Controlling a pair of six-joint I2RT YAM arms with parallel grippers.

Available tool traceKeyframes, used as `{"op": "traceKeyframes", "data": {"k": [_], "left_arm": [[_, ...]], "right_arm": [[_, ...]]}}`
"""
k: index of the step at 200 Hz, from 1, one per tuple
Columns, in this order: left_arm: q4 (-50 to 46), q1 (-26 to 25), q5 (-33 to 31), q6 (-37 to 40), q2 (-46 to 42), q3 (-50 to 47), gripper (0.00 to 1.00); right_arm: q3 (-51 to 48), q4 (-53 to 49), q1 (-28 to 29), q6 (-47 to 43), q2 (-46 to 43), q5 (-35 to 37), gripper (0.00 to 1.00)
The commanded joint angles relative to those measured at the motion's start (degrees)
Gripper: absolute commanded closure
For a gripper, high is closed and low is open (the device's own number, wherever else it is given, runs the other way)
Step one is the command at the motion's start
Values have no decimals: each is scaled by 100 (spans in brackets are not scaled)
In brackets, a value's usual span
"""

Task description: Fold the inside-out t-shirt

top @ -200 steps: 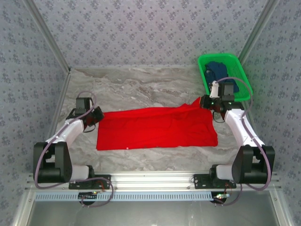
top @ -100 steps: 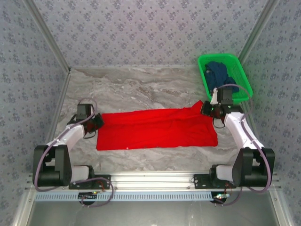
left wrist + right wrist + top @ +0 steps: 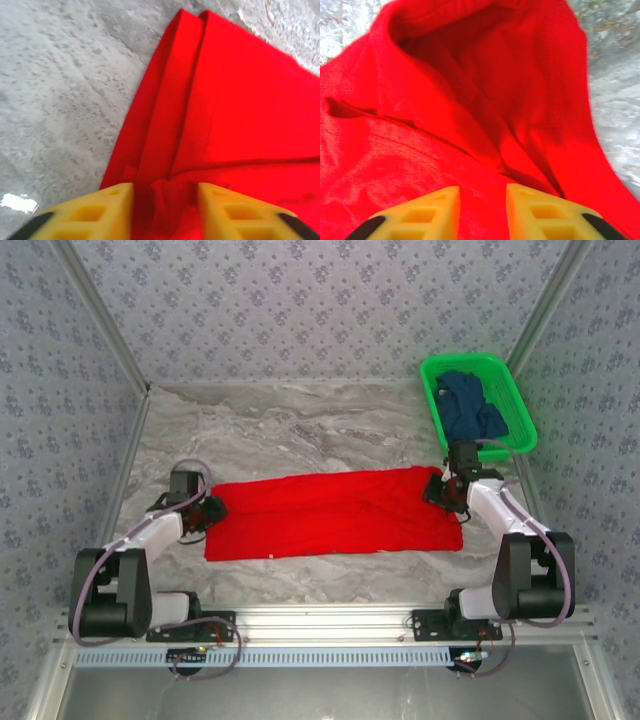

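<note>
Top view: the inside-out t-shirt [image 3: 330, 512] is laid flat as a long folded band on the table [image 3: 300, 430], near-left of the green basket [image 3: 462, 359], in which a dark blue garment [image 3: 470, 408] is kept. The right gripper [image 3: 440, 490] is set at the shirt end nearest the basket, the left gripper [image 3: 208, 510] at the farthest end.
Left wrist: the fingers are spread, with red cloth bunched between them.
Right wrist: the fingers are parted over rumpled cloth.

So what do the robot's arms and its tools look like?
The left arm and right arm are white tubes with chunky black joints. Looping purple-grey cables run along them, and they are bolted to a silver rail. The left tool and right tool each have two yellow fingers with hollow square pockets and some black trim.
</note>
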Motion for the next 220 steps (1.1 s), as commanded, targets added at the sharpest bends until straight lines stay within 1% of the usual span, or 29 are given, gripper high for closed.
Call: {"op": "traceKeyframes", "data": {"k": [1, 10, 28, 43, 54, 65, 73, 84, 97, 108, 126, 146, 156, 182, 195, 220], "left_arm": [[-304, -21, -410, -71, -540, 16, 51], [-411, -47, -573, -84, -791, 47, 46], [-457, -118, -827, -106, -1260, 91, 35], [-368, -232, -792, -48, -1462, 175, 28], [-184, -341, -524, 45, -1421, 262, 26], [110, -430, -85, 96, -1201, 337, 25], [357, -493, 250, 105, -956, 400, 25], [575, -581, 621, 105, -498, 540, 25], [603, -716, 756, 167, 23, 795, 25], [558, -788, 747, 206, 407, 975, 25], [537, -809, 779, 249, 862, 1101, 26], [347, -809, 652, 278, 1086, 1131, 27], [307, -809, 592, 315, 1103, 1081, 27], [338, -814, 465, 323, 1141, 884, 26], [361, -811, 453, 316, 1194, 825, 27], [391, -813, 413, 316, 1263, 777, 27]], "right_arm": [[68, -80, 252, 120, -458, 632, 60], [129, 25, 470, 14, -553, 807, 56], [308, 288, 977, -262, -511, 1056, 52], [506, 571, 1248, -439, -162, 767, 49], [754, 629, 1358, -495, 272, 573, 48], [1046, 585, 1382, -515, 741, 497, 46], [1229, 568, 1377, -595, 1053, 209, 45], [1466, 601, 1341, -674, 1437, 31, 44], [1709, 596, 1312, -729, 1833, -152, 45], [1882, 537, 1305, -759, 2122, -242, 44], [2037, 515, 1265, -732, 2506, -413, 49], [2034, 478, 1292, -724, 2570, -481, 65], [1940, 374, 1311, -708, 2458, -480, 69], [1591, 248, 1317, -672, 2063, -455, 77], [1446, 185, 1341, -662, 1890, -556, 82], [1264, 9, 1438, -669, 1557, -661, 89]]}}
